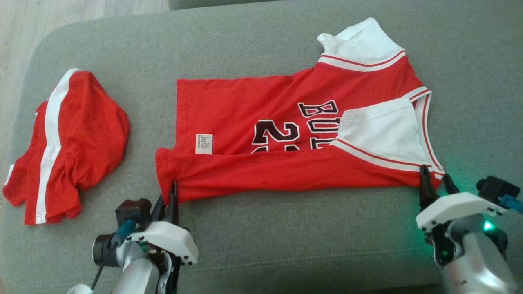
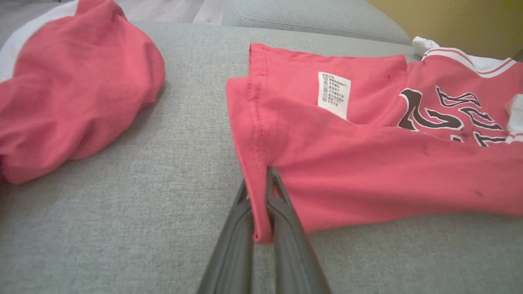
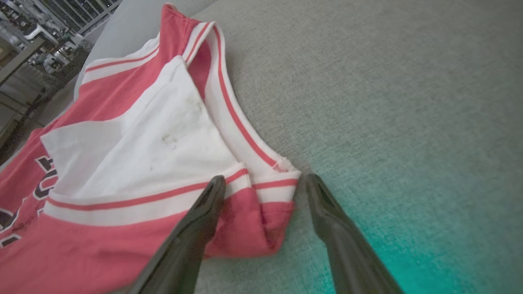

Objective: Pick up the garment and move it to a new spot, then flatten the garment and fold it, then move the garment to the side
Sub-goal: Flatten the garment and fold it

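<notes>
Two red garments are lying on one grey sofa (image 1: 286, 249): one jersey (image 1: 253, 118) and one crumpled pair of shorts (image 1: 81, 134). One white label (image 1: 204, 143) is showing on the jersey. Two grippers are meeting its near edge, one left gripper (image 1: 171, 191) and one right gripper (image 1: 435, 173), each showing two dark fingers (image 3: 192, 228), making four in all.
</notes>
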`<state>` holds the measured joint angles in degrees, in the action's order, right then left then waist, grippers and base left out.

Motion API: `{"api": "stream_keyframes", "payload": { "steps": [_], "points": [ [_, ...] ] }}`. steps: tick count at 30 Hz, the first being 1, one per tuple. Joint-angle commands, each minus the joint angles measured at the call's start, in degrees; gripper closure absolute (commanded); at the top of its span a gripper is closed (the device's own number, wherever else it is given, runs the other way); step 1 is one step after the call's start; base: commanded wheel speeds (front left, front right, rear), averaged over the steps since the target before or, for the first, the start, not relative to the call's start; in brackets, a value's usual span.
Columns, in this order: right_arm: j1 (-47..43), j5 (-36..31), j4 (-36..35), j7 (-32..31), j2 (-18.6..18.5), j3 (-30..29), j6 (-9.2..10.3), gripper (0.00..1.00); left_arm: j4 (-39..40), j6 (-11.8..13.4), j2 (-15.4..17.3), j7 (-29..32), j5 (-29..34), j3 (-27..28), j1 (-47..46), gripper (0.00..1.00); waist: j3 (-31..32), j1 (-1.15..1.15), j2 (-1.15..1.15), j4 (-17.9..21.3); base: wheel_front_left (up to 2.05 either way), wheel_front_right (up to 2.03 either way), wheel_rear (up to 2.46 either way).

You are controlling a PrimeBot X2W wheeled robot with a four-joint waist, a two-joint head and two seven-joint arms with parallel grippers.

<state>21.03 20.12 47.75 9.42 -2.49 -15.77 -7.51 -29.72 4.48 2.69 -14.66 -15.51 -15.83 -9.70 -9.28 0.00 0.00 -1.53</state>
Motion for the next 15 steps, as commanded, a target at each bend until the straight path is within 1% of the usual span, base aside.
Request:
{"api": "stream_keyframes", "payload": {
  "steps": [1, 5, 6, 7, 8, 11, 15],
  "points": [
    [2.35, 0.55, -0.25, 0.68, -0.39, 1.45, 0.02, 0.0, 1.71, 0.01, 0.44, -0.34, 0.56, 1.8, -2.12, 1.0, -0.19, 0.0, 0.0, -0.06, 0.0, 0.0, 0.0],
    [5.08, 2.46, 4.63, 1.73, -0.39, 3.61, 0.02, 0.0, 1.55, -0.13, 0.38, -0.34, 0.71, 1.73, -2.45, 1.0, -0.61, 0.0, 0.0, -0.05, 0.0, 0.0, 0.0],
    [5.59, 2.94, 5.57, 2.07, -0.39, 4.18, 0.02, 0.48, 1.48, -0.15, 0.37, -0.34, 0.74, 1.78, -2.51, 1.0, -0.63, 0.0, 0.0, 0.0, 0.0, 0.0, 0.0],
    [6.01, 3.08, 6.46, 2.43, -0.39, 4.7, 0.02, 0.93, 1.38, -0.16, 0.36, -0.34, 0.77, 1.86, -2.55, 1.0, -0.59, 0.0, 0.0, 0.07, 0.0, 0.0, 0.0],
    [6.34, 3.1, 7.27, 2.81, -0.39, 5.12, 0.02, 1.0, 1.26, -0.18, 0.35, -0.34, 0.79, 1.96, -2.58, 1.0, -0.48, 0.0, 0.0, 0.16, 0.0, 0.0, 0.0],
    [6.81, 1.44, 9.06, 3.97, -0.39, 5.05, 0.02, 1.0, 0.71, -0.15, 0.34, -0.34, 0.91, 2.3, -2.35, 1.0, 0.27, 0.0, 0.0, 0.55, 0.0, 0.0, 0.0],
    [6.52, -5.21, 9.63, 4.89, -0.39, 1.06, 0.02, 1.0, -0.4, -0.23, 0.33, -0.34, 1.36, 2.4, -1.74, 1.0, 1.71, 0.0, 0.0, 1.26, 0.0, 0.0, 0.0]
  ]
}}
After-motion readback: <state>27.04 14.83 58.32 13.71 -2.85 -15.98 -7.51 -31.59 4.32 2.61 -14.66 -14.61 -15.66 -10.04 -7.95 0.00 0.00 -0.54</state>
